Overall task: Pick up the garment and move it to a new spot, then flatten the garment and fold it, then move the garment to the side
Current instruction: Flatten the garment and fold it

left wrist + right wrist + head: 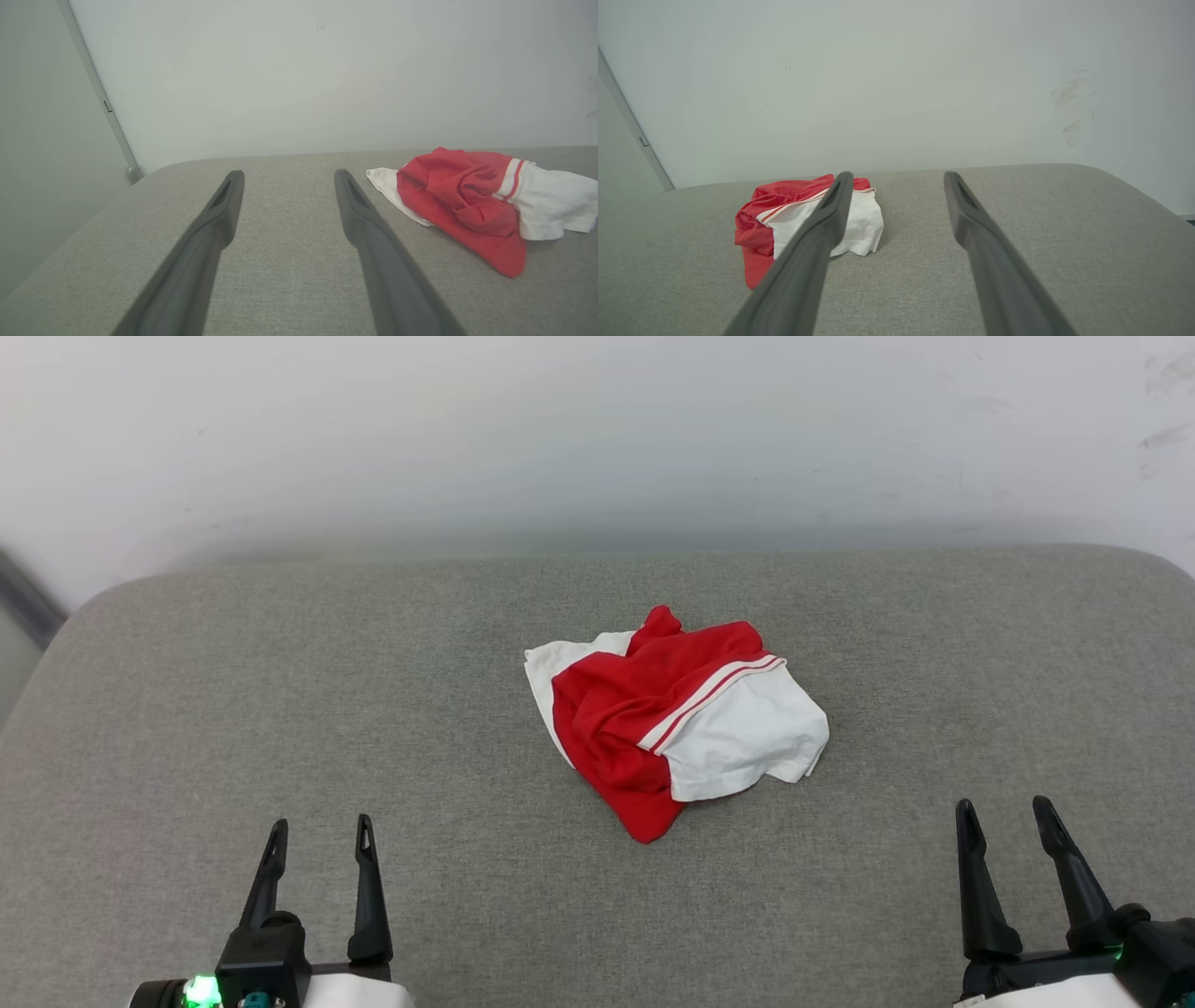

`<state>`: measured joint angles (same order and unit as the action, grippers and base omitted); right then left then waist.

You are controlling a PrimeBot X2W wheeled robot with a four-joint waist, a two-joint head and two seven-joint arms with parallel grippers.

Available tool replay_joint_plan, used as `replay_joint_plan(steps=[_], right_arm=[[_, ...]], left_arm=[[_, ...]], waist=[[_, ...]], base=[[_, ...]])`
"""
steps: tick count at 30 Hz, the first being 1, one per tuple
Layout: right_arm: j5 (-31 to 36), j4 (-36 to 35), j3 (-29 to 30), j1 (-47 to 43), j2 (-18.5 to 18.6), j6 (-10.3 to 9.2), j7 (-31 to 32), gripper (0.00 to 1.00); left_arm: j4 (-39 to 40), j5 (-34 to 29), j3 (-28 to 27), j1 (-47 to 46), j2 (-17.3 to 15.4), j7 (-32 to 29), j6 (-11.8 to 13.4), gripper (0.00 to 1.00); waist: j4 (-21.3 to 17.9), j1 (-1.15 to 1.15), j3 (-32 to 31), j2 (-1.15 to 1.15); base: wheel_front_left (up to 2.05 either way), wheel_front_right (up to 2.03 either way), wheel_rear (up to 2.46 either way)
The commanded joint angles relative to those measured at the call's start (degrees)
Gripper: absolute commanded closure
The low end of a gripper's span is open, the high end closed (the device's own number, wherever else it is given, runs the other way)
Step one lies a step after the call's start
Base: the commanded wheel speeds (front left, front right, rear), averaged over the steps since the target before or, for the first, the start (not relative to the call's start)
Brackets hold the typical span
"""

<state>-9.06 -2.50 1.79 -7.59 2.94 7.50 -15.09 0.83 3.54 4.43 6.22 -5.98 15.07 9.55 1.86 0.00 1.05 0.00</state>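
The garment lies crumpled in a heap near the middle of the grey padded surface: red cloth, white sleeves and a red-and-white striped band. No numerals show. My left gripper stands open at the lower left, well short of the heap and apart from it. At the lower right my right gripper is open too, with nothing between its fingers. In the left wrist view the garment lies to the right of the open left gripper. In the right wrist view the garment sits left of the open right gripper, partly behind one finger.
The grey fabric surface has rounded far corners and ends at a pale wall. A dark strip runs down at the far left beside the surface's edge.
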Motion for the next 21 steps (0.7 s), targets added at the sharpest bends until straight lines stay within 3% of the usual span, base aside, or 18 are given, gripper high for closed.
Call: replay_joint_plan(steps=[1,12,21], right_arm=[[-0.42,-0.09,0.01,-0.7,-0.11,-0.02,-0.12,0.0],[-0.05,-0.35,0.08,0.01,-0.11,-0.02,-0.12,0.0],[0.76,-1.27,-0.19,2.96,-0.11,-0.02,-0.12,0.0]], left_arm=[[-0.12,-0.42,-0.46,0.56,0.3,0.15,-0.48,0.0],[-0.76,-1.06,-2.17,-2.07,0.73,0.15,-2.79,0.0],[-6.42,-0.97,-3.04,-18.38,-3.84,0.14,-9.08,0.0]], waist=[[0.01,0.0,-0.04,0.0],[0.2,0.0,0.62,0.0],[-0.58,0.0,4.29,0.0]], base=[[0.0,0.0,0.0],[0.0,0.0,0.0],[0.0,0.0,0.0]])
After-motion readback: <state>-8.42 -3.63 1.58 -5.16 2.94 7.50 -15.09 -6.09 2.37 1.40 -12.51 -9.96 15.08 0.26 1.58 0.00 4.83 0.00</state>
